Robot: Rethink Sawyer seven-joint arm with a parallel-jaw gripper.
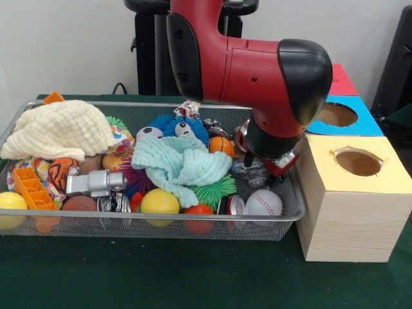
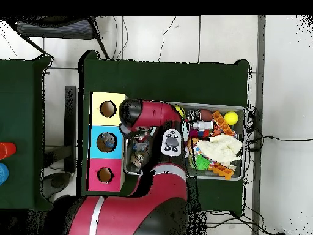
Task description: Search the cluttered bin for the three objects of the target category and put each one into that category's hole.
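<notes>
The wire-mesh bin (image 1: pixel 161 219) is full of toys and cloths. It also shows in the overhead view (image 2: pixel 245 142). My gripper (image 1: pixel 268 165) hangs under the red and black wrist, low in the bin's right end, mostly hidden by the wrist. A crumpled see-through plastic piece (image 1: pixel 248 172) lies right beside it, and I cannot tell if they touch. Another clear piece shows in the blue-topped box's hole. The red-topped box (image 1: pixel 342 80) stands behind the blue one, and its hole (image 2: pixel 104 175) shows only from overhead.
The blue-topped hole (image 1: pixel 337 114) and the yellow-topped hole (image 1: pixel 358 162) lie right of the bin. In the bin are a baseball (image 1: pixel 264 203), a yellow ball (image 1: pixel 159 202), a mint cloth (image 1: pixel 182 165), a cream cloth (image 1: pixel 61 131) and an orange block (image 1: pixel 33 188).
</notes>
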